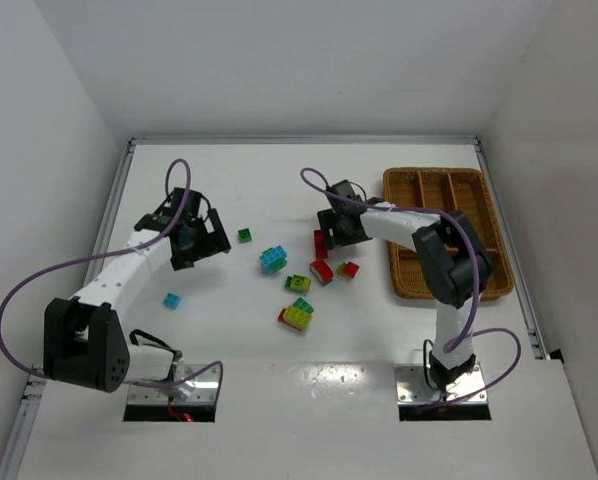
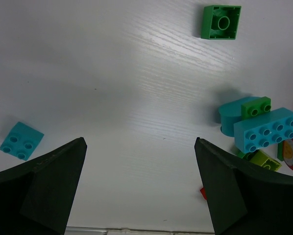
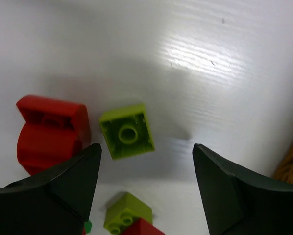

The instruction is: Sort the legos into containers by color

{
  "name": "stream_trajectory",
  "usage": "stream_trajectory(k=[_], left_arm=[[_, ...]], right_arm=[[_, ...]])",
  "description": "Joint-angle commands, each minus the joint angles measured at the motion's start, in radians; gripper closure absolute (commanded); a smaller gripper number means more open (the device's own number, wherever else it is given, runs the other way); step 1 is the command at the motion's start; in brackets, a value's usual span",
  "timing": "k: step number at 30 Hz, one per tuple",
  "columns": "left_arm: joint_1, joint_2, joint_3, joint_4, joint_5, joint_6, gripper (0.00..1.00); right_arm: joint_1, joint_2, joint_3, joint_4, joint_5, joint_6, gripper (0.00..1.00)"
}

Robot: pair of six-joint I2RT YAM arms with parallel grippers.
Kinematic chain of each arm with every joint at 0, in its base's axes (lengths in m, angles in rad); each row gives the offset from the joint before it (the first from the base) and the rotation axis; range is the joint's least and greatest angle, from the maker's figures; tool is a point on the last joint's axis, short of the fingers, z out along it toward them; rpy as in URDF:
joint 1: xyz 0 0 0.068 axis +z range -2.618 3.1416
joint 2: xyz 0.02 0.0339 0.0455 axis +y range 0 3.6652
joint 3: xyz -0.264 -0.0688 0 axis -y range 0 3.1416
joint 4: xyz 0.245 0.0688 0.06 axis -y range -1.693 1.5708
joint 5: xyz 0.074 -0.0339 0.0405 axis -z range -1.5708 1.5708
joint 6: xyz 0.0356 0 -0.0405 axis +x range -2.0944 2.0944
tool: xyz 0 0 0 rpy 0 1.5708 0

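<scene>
Loose legos lie mid-table: a green brick, a cyan stack, red bricks, a yellow-green brick and a lone cyan brick. The brown wicker tray of long containers sits at the right. My right gripper is open and holds nothing; just beyond its tips lies an upturned yellow-green brick, beside a red brick. My left gripper stands wide open over bare table, with the green brick ahead and the cyan stack to its right.
A mixed stack of red, yellow-green and green bricks lies nearer the arm bases. A flat cyan brick lies left of the left fingers. The tray's wicker edge shows at the far right of the right wrist view. White walls enclose the table.
</scene>
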Motion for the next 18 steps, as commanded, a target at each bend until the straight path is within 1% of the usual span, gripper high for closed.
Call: stream_trajectory(k=[1, 3, 6, 7, 9, 10, 13, 14, 16, 18], left_arm=[[0.008, -0.029, -0.002, 0.018, 0.011, 0.013, 0.01], [0.008, -0.029, -0.002, 0.018, 0.011, 0.013, 0.01], [0.008, -0.029, -0.002, 0.029, 0.011, 0.013, 0.01], [0.008, -0.029, -0.002, 0.029, 0.011, 0.013, 0.01], [0.008, -0.029, 0.009, 0.029, 0.021, 0.013, 0.01], [0.008, -0.019, 0.009, 0.029, 0.021, 0.013, 0.01], [0.008, -0.019, 0.009, 0.038, 0.021, 0.013, 0.01], [0.008, -0.010, 0.009, 0.038, 0.021, 0.013, 0.01], [0.008, -0.010, 0.009, 0.047, 0.030, 0.013, 0.01], [0.008, 0.002, 0.018, 0.047, 0.044, 0.022, 0.01]], right_arm=[[-0.005, 0.030, 0.071, 0.029, -0.051, -0.051, 0.24], [-0.014, 0.060, 0.080, 0.043, -0.051, -0.051, 0.24], [-0.014, 0.082, 0.103, 0.052, -0.042, -0.051, 0.29], [-0.014, 0.094, 0.113, 0.052, -0.042, -0.051, 0.37], [-0.014, 0.094, 0.113, 0.052, -0.032, -0.051, 0.47], [-0.014, 0.094, 0.113, 0.052, -0.032, -0.042, 0.55], [-0.014, 0.038, 0.113, 0.043, -0.003, -0.018, 0.70], [-0.014, 0.021, 0.113, 0.034, 0.009, -0.018, 0.73], [-0.036, -0.013, 0.127, -0.006, 0.021, 0.005, 0.73], [-0.057, -0.090, 0.127, -0.020, 0.043, 0.021, 0.72]])
